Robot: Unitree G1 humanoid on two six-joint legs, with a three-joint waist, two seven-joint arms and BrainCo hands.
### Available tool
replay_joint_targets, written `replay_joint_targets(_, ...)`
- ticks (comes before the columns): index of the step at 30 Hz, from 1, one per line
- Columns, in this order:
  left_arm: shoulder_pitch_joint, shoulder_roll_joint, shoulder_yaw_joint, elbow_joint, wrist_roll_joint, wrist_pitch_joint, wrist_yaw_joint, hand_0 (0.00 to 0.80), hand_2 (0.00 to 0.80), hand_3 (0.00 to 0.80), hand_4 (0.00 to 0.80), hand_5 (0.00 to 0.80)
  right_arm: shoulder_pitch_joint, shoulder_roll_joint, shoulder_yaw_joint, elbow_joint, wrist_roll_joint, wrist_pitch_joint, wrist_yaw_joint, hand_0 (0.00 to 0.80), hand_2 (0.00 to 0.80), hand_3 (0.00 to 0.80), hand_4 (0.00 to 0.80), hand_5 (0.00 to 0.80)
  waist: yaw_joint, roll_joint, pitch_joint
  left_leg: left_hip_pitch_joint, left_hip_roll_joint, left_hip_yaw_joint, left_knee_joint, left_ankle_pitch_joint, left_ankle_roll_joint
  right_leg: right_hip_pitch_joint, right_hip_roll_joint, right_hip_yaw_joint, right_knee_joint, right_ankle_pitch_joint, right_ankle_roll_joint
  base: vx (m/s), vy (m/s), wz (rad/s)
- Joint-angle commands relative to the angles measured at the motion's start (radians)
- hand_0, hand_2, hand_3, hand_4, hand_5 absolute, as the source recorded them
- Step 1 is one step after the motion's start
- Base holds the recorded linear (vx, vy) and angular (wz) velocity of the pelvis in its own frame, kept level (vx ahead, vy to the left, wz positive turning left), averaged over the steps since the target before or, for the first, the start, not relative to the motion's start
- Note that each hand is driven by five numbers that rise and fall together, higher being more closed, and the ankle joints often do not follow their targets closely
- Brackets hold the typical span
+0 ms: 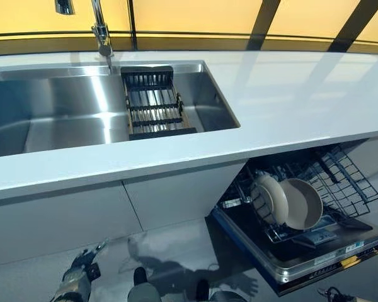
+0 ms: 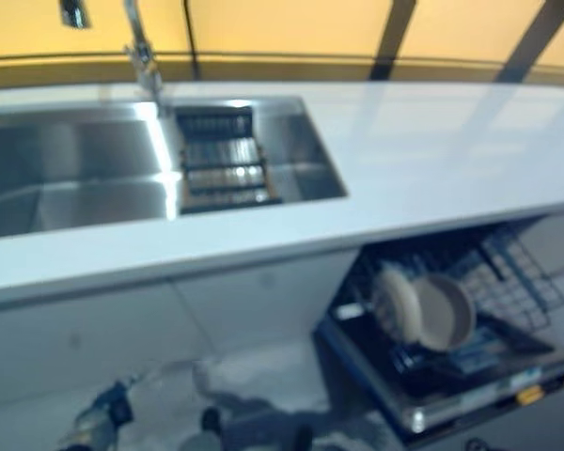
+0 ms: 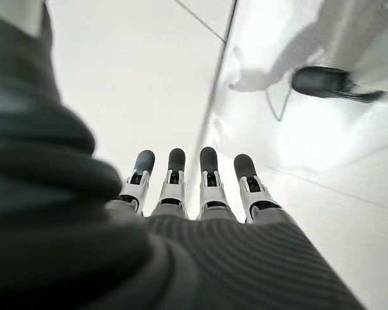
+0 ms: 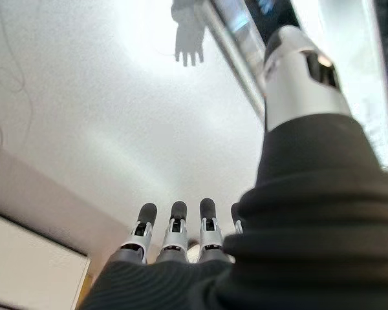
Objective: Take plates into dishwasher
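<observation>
Down low, the left hand (image 3: 181,187) hangs over the pale floor (image 3: 136,77) with its fingers straight and nothing in them; in the left eye view it shows at the lower left, in front of the white cabinet fronts (image 1: 82,220). The right hand (image 4: 174,236) is likewise relaxed and empty, fingers straight above the floor, with the edge of the dishwasher door near its thumb; it only just shows at the bottom edge of the eye views. Out to the right, the dishwasher (image 1: 315,258) stands open under the table (image 1: 290,107), its wire rack (image 1: 346,182) pulled out. Two plates (image 1: 286,201) stand on edge in that rack, touching one another. On the table's left, the steel sink (image 1: 50,119) holds a dark drying rack (image 1: 152,107) below the tap (image 1: 101,31).
</observation>
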Motion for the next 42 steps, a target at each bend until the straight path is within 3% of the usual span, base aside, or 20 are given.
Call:
replay_joint_targets(1,-0.02,-0.013,0.005,-0.009,-0.01,-0.04,0.005,0.0,0.0,0.0,0.0,0.0,0.02,-0.072,-0.034,0.083,-0.018,0.013,-0.027,0.0,0.0,0.0,0.0,0.0,-0.025,-0.056,-0.027,-0.085,-0.048,0.085,0.209,-0.106,0.058,0.065,-0.064,-0.087,-0.042,-0.002,0.036,-0.152,-0.068,0.42)
replay_joint_targets(4,-0.034,-0.015,0.001,-0.016,-0.008,-0.05,0.019,0.0,0.0,0.0,0.0,0.0,0.034,-0.096,-0.064,0.11,-0.031,0.008,-0.016,0.0,0.0,0.0,0.0,0.0,-0.061,-0.057,-0.058,0.024,-0.091,0.077,0.312,-0.185,0.07,0.037,-0.067,-0.094,-0.082,0.036,0.037,-0.171,0.019,0.65)
replay_joint_targets(6,-0.044,-0.018,0.0,-0.027,-0.009,-0.047,0.023,0.0,0.0,0.0,0.0,0.0,0.045,-0.106,-0.077,0.106,-0.048,0.017,-0.004,0.0,0.0,0.0,0.0,0.0,-0.083,-0.057,-0.074,0.071,-0.104,0.087,0.326,-0.16,0.072,0.006,-0.067,-0.105,-0.079,0.056,0.023,-0.211,0.058,0.41)
replay_joint_targets(9,-0.068,-0.022,-0.026,-0.036,0.005,-0.037,0.016,0.0,0.0,0.0,0.0,0.0,0.065,-0.117,-0.091,0.094,-0.06,0.021,0.007,0.0,0.0,0.0,0.0,0.0,-0.127,-0.024,-0.099,0.176,-0.115,0.05,0.276,-0.164,0.064,-0.078,-0.046,-0.11,-0.026,0.056,0.015,-0.27,0.121,0.44)
replay_joint_targets(10,-0.086,-0.021,-0.044,-0.037,0.007,-0.043,0.011,0.0,0.0,0.0,0.0,0.0,0.064,-0.114,-0.08,0.081,-0.037,0.024,-0.001,0.0,0.0,0.0,0.0,0.0,-0.143,-0.004,-0.093,0.221,-0.141,0.027,0.167,-0.209,0.078,-0.157,-0.04,-0.119,0.052,0.056,0.028,-0.356,0.149,0.58)
replay_joint_targets(12,-0.139,-0.013,-0.076,-0.026,-0.003,-0.032,0.0,0.0,0.0,0.0,0.0,0.0,0.04,-0.112,-0.062,0.057,0.02,0.034,-0.027,0.0,0.0,0.0,0.0,0.0,-0.167,0.022,-0.063,0.278,-0.152,0.035,0.003,-0.277,0.094,-0.251,-0.035,-0.153,0.143,0.046,0.064,-0.426,0.174,0.67)
replay_joint_targets(13,-0.153,-0.011,-0.084,-0.024,-0.006,-0.028,-0.004,0.0,0.0,0.0,0.0,0.0,0.028,-0.109,-0.056,0.052,0.036,0.04,-0.039,0.0,0.0,0.0,0.0,0.0,-0.169,0.02,-0.051,0.274,-0.16,0.024,-0.014,-0.282,0.101,-0.268,-0.039,-0.152,0.151,0.055,0.072,-0.524,0.128,0.79)
replay_joint_targets(16,-0.151,-0.023,-0.091,-0.045,-0.014,-0.024,-0.008,0.0,0.0,0.0,0.0,0.0,0.001,-0.08,-0.044,0.043,0.067,0.082,-0.039,0.0,0.0,0.0,0.0,0.0,-0.162,-0.007,-0.015,0.253,-0.204,-0.018,-0.036,-0.278,0.121,-0.306,-0.061,-0.13,0.084,0.171,0.102,-0.385,0.088,0.48)
replay_joint_targets(19,-0.126,-0.029,-0.089,-0.03,-0.012,-0.049,-0.014,0.0,0.0,0.0,0.0,0.0,0.009,-0.077,-0.045,0.06,0.06,0.124,-0.032,0.0,0.0,0.0,0.0,0.0,-0.156,-0.013,-0.019,0.26,-0.223,-0.018,-0.038,-0.289,0.133,-0.309,-0.073,-0.143,0.045,0.197,0.109,-0.296,0.141,0.26)
replay_joint_targets(21,-0.128,-0.026,-0.098,-0.036,0.0,-0.056,-0.016,0.0,0.0,0.0,0.0,0.0,0.014,-0.08,-0.046,0.076,0.081,0.113,-0.017,0.0,0.0,0.0,0.0,0.0,-0.155,-0.004,-0.022,0.269,-0.221,-0.019,-0.036,-0.315,0.141,-0.314,-0.071,-0.139,0.041,0.193,0.127,-0.209,0.157,0.05)
replay_joint_targets(24,-0.122,-0.022,-0.109,-0.054,0.035,-0.043,-0.004,0.0,0.0,0.0,0.0,0.0,0.037,-0.067,-0.056,0.064,0.07,0.083,-0.014,0.0,0.0,0.0,0.0,0.0,-0.156,-0.034,-0.011,0.241,-0.26,0.003,0.007,-0.321,0.153,-0.316,-0.112,-0.153,-0.042,0.283,0.163,-0.175,0.09,-0.01)
replay_joint_targets(27,-0.096,-0.01,-0.116,-0.047,0.064,-0.026,0.008,0.0,0.0,0.0,0.0,0.0,0.061,-0.039,-0.062,0.048,0.105,0.082,-0.016,0.0,0.0,0.0,0.0,0.0,-0.156,-0.038,-0.001,0.229,-0.269,-0.005,0.019,-0.304,0.15,-0.315,-0.113,-0.129,-0.118,0.322,0.186,-0.1,0.021,-0.03)
replay_joint_targets(29,-0.069,0.015,-0.102,-0.009,0.062,-0.024,-0.011,0.0,0.0,0.0,0.0,0.0,0.096,0.0,-0.082,0.058,0.09,0.047,-0.018,0.0,0.0,0.0,0.0,0.0,-0.165,-0.026,0.005,0.214,-0.274,-0.037,-0.001,-0.268,0.167,-0.325,-0.122,-0.023,0.007,0.32,0.178,-0.235,0.028,-0.1)
replay_joint_targets(32,-0.021,0.04,-0.058,0.003,0.055,0.004,-0.037,0.0,0.0,0.0,0.0,0.0,0.107,0.037,-0.083,0.07,0.096,0.03,-0.022,0.0,0.0,0.0,0.0,0.0,-0.129,-0.001,-0.006,0.171,-0.234,0.003,-0.009,-0.219,0.174,-0.259,-0.185,-0.025,0.148,0.251,0.149,-0.283,-0.07,-0.27)
replay_joint_targets(35,0.015,0.033,-0.023,0.015,0.034,0.016,-0.048,0.0,0.0,0.0,0.0,0.0,0.11,0.073,-0.087,0.085,0.126,0.003,-0.027,0.0,0.0,0.0,0.0,0.0,-0.091,0.02,-0.025,0.125,-0.191,0.008,0.018,-0.208,0.173,-0.181,-0.259,0.018,0.195,0.219,0.131,-0.198,-0.165,-0.49)
replay_joint_targets(37,0.029,0.024,-0.007,0.031,0.039,0.012,-0.049,0.0,0.0,0.0,0.0,0.0,0.111,0.101,-0.098,0.086,0.144,-0.012,-0.031,0.0,0.0,0.0,0.0,0.0,-0.069,0.021,-0.038,0.087,-0.153,0.004,0.07,-0.212,0.164,-0.106,-0.319,0.036,0.15,0.205,0.125,-0.231,-0.375,-0.44)
replay_joint_targets(38,0.023,0.021,0.0,0.039,0.033,0.005,-0.041,0.0,0.0,0.0,0.0,0.0,0.097,0.117,-0.089,0.086,0.146,-0.026,-0.038,0.0,0.0,0.0,0.0,0.0,-0.053,0.008,-0.048,0.044,-0.122,0.022,0.11,-0.21,0.146,-0.058,-0.36,0.03,0.062,0.205,0.141,-0.286,-0.47,-0.28)
replay_joint_targets(40,0.017,0.016,-0.001,0.037,0.004,-0.004,-0.022,0.0,0.0,0.0,0.0,0.0,0.075,0.131,-0.074,0.088,0.15,-0.046,-0.053,0.0,0.0,0.0,0.0,0.0,-0.05,-0.001,-0.045,0.043,-0.094,0.054,0.143,-0.245,0.132,-0.051,-0.336,-0.015,0.027,0.167,0.168,-0.176,-0.339,-0.41)
replay_joint_targets(41,0.014,0.001,0.011,0.023,-0.014,-0.008,0.008,0.0,0.0,0.0,0.0,0.0,0.062,0.146,-0.057,0.071,0.115,-0.059,-0.072,0.0,0.0,0.0,0.0,0.0,-0.046,-0.005,-0.033,0.03,-0.073,0.076,0.172,-0.233,0.123,-0.059,-0.328,-0.041,0.026,0.161,0.168,-0.142,-0.245,-0.5)
replay_joint_targets(42,0.01,0.001,0.009,0.014,-0.025,-0.005,0.015,0.0,0.0,0.0,0.0,0.0,0.058,0.148,-0.047,0.063,0.114,-0.059,-0.077,0.0,0.0,0.0,0.0,0.0,-0.049,-0.004,-0.029,0.024,-0.068,0.067,0.175,-0.227,0.118,-0.067,-0.315,-0.023,0.032,0.148,0.168,-0.276,-0.282,-0.62)
